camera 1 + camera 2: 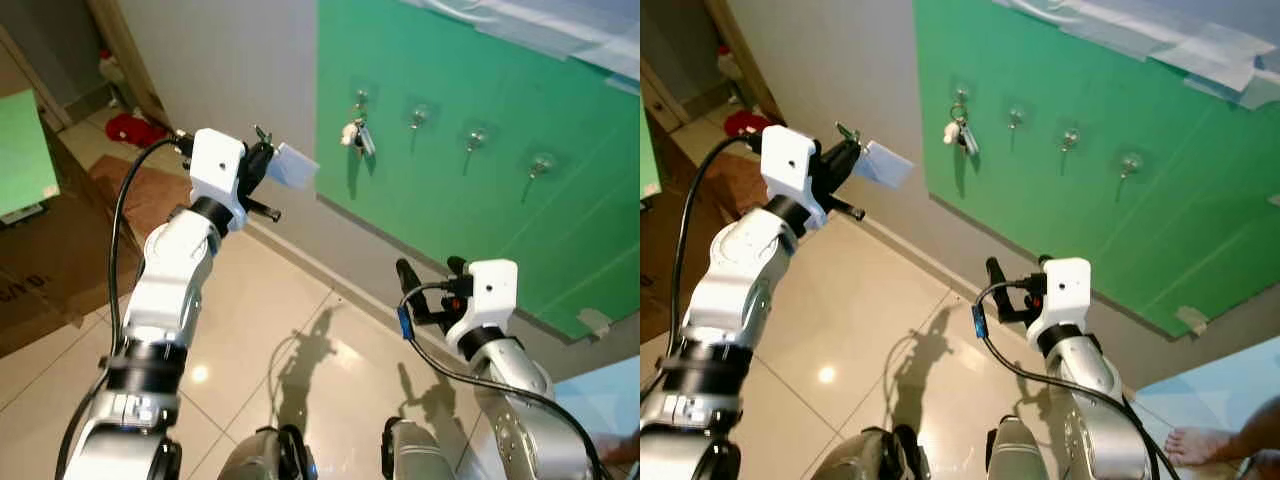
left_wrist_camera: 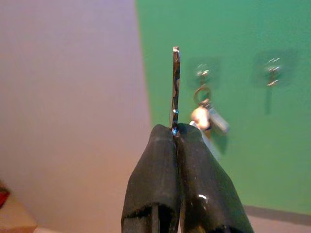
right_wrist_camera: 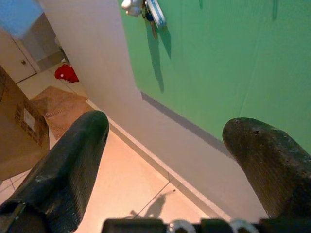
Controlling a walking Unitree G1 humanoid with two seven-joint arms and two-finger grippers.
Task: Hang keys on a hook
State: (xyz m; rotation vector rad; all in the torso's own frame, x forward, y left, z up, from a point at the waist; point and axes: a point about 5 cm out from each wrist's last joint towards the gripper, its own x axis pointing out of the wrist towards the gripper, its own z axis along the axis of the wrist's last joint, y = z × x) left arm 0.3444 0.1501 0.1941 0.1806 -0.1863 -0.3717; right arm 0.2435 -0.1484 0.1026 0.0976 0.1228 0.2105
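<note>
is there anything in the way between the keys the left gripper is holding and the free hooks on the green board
Nothing visible blocks the way. The left gripper is shut on the keys, short of the green board. The first hook already carries a key bunch; the next hook is free.

Glossy tiled floor mirrors the light; the green wall panel looks matt; shiny metal hooks and keys; brown cardboard box.
</note>
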